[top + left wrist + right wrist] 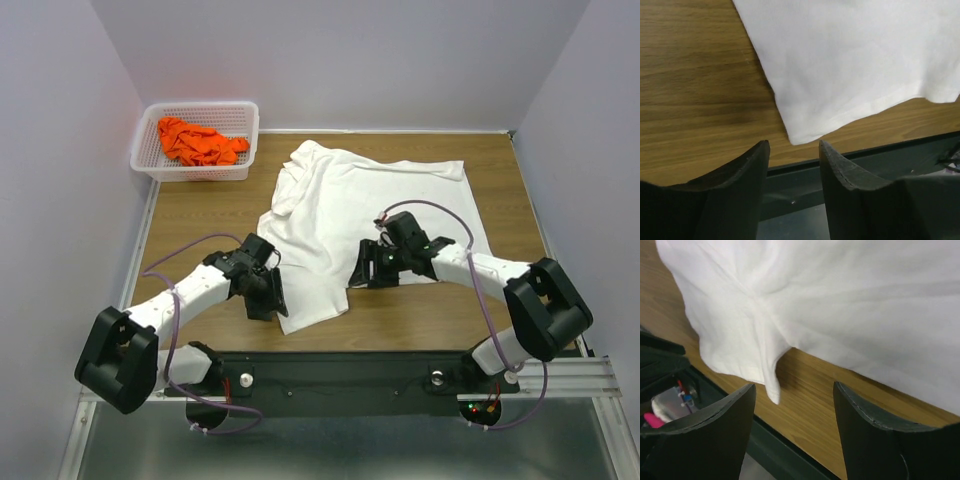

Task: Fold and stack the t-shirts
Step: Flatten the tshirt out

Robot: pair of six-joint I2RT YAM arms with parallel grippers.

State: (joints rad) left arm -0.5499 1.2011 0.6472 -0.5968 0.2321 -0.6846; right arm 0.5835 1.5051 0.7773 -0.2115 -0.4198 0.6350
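The white t-shirt (380, 200) lies spread and creased on the wooden table (195, 215). Its near-left corner (796, 136) points at my left gripper (794, 150), which stands open just short of that corner with nothing between its fingers. In the top view my left gripper (273, 303) sits at the shirt's lower left edge. My right gripper (363, 274) is open at the shirt's near edge, over bare wood. A small flap of the white t-shirt (771, 385) hangs close to the left finger (732, 407) of my right gripper (794, 390). The orange t-shirt (198, 142) lies crumpled in the basket.
A white mesh basket (200, 106) stands at the table's back left corner. A black rail (340, 365) runs along the near edge, under both grippers. Pale walls close in the left, right and back sides.
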